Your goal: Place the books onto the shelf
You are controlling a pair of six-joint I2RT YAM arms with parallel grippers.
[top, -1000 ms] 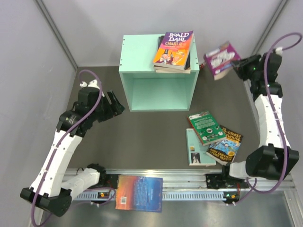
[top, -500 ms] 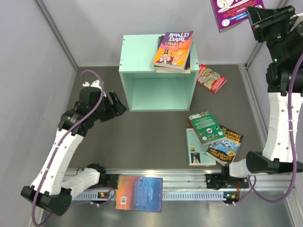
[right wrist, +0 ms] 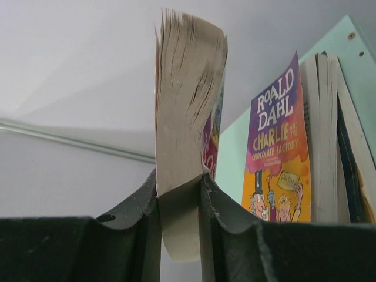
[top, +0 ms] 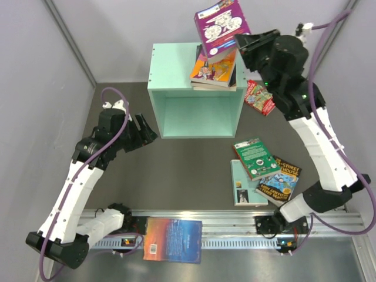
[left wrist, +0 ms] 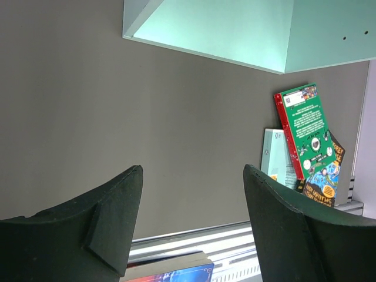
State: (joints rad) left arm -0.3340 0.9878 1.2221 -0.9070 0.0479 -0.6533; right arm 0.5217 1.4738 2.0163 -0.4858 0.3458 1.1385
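The shelf (top: 169,66) is a mint-green box with its open front facing the arms. On its top lies a stack of books, the orange and purple Charlie book (top: 214,71) uppermost. My right gripper (top: 242,41) is shut on a purple book (top: 222,26), which it holds in the air over that stack. In the right wrist view the book's page edge (right wrist: 185,117) stands upright between the fingers, next to the Charlie book (right wrist: 276,153). My left gripper (top: 143,130) is open, empty, and left of the shelf. The left wrist view shows bare table between its fingers (left wrist: 111,217).
A red book (top: 259,97) lies right of the shelf. A green book (top: 255,157), a pale teal one (top: 242,183) and a blue-orange one (top: 279,182) overlap at the front right. Another blue book (top: 173,239) rests on the near rail. Grey walls close in the table.
The right arm lifted the purple book high at the right, then swung it left over the stack on the shelf. This uncovered the red book. The left arm has not moved.
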